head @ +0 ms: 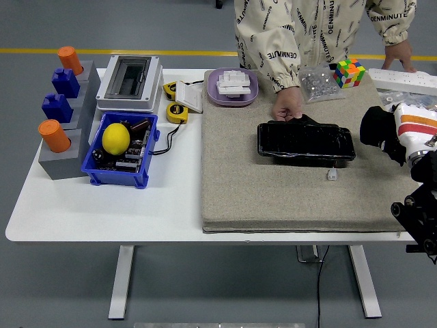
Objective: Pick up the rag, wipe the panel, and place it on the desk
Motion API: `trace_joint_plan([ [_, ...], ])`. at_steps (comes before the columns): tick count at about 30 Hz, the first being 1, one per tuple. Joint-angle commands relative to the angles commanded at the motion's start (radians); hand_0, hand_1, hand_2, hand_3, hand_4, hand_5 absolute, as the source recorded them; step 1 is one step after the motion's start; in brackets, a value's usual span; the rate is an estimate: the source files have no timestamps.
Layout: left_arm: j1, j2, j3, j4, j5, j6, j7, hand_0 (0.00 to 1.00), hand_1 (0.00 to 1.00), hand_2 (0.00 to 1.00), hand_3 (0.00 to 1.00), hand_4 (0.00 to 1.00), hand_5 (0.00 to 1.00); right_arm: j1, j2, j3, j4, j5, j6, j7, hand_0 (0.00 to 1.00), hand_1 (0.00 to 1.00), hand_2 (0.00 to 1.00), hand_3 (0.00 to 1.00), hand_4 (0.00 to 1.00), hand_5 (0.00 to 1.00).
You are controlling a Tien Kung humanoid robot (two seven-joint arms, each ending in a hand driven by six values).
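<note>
A glossy black panel [306, 142] lies on the grey-brown mat [273, 191], right of middle. A person's hand [289, 106] rests at its far left corner. My right hand [403, 133], white with an orange stripe, hovers right of the panel, shut on a black rag [379, 130] that hangs from it toward the panel. The rag is clear of the panel's right end. My left hand is out of view.
A small white piece [332, 175] lies on the mat in front of the panel. A purple tray [233, 87], a bag of small parts [319, 82] and a colour cube [349, 72] sit behind it. A blue bin [121, 150] with a lemon stands left.
</note>
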Motion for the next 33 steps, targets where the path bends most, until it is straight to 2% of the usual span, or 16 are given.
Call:
trace_joint_plan([
  [33,0.002,0.004,0.015,0.002,-0.005,0.0,0.0,0.604,0.636,0.637,0.562,0.63,0.447,0.052,0.148,-0.11,0.039,0.011,-0.007,-0.005,0.309,0.415,0.449,0.471,0.933,0.043],
])
